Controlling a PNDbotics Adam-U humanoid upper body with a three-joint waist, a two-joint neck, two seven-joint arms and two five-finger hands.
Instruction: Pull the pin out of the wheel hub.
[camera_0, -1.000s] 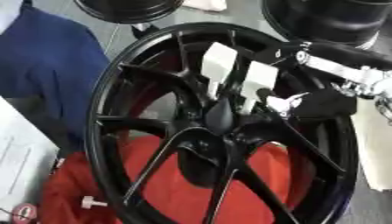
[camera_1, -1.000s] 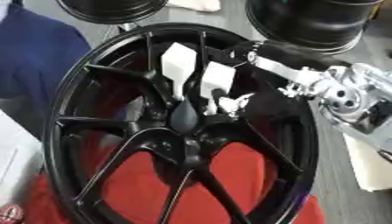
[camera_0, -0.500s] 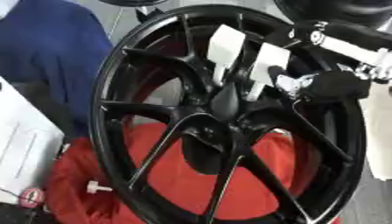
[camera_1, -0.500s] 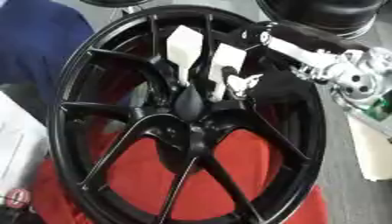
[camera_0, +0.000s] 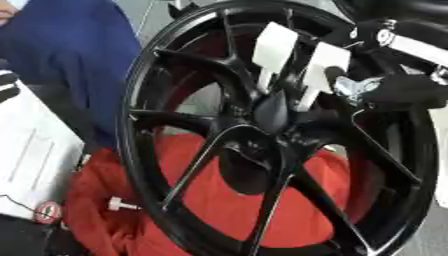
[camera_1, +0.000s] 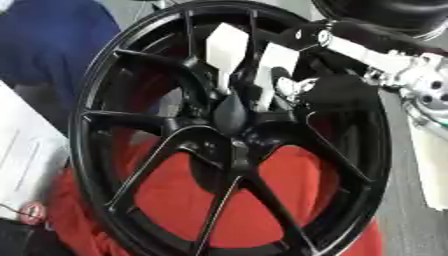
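A black wheel (camera_0: 262, 150) with spokes fills the middle of the frame, resting over a red cloth (camera_0: 219, 205). The right hand (camera_0: 394, 90) comes in from the upper right, over the rim, its fingers (camera_0: 337, 80) reaching toward the hub (camera_0: 271, 112); whether they grip anything cannot be told. Two white blocks stand just above the hub. A small white pin (camera_0: 121, 204) lies on the cloth at lower left. A blue cloth (camera_0: 70, 60) lies upper left.

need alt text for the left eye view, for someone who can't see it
A black spoked wheel fills the view, lying over red cloth. The robot's right hand reaches in from the upper right to the hub, beside two white blocks. Blue cloth lies to the left.
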